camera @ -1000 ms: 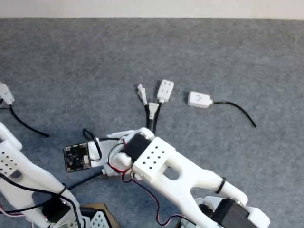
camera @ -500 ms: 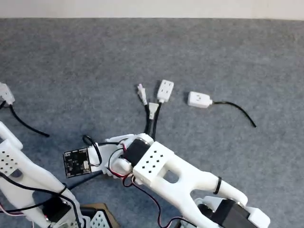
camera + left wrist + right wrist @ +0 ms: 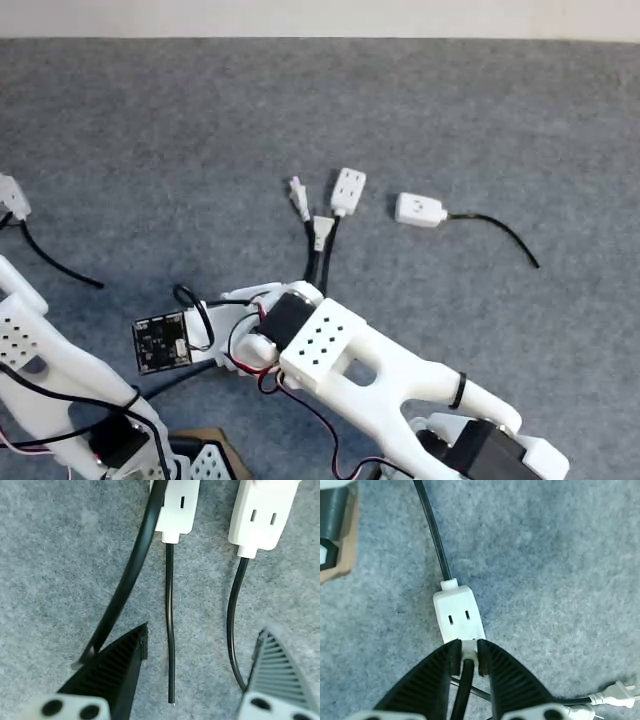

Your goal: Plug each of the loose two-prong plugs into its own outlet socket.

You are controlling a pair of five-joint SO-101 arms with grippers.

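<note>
Right gripper (image 3: 468,645), at the tip of the right arm (image 3: 330,345): jaws pinched on a white plug (image 3: 469,652), with its black lead running back between them. The grip is on the plug body, likely so the push goes straight along it. The plug butts the end of an outlet (image 3: 459,612) just past the arm's tip. Prongs are hidden, so seated or only pressed up, cannot tell.

The plug's long axis lines up with the outlet body, and it points away from the arm into that end face. The outlet lies flat with a slot pair facing up. Its cord (image 3: 432,530) leaves the far end, passing cardboard (image 3: 337,565).

Left gripper (image 3: 203,629): jaws spread wide, holding nothing, over carpet. Its place against the right arm I cannot tell. A thin lead (image 3: 170,620) lies between the jaws. Past them sit a spare outlet (image 3: 175,505) and its twin (image 3: 265,515), side by side, long axes running away from the gripper. My guess is the left gripper is parked.

Beyond the right arm, a loose plug (image 3: 322,231) is nearest, then a second loose plug (image 3: 297,193). Both are unplugged, with cords running back under the arm and long axes roughly away from it. Just past them is a far outlet (image 3: 347,188). Off to its side is a side outlet (image 3: 420,209), lying crosswise with its cord trailing away.
</note>
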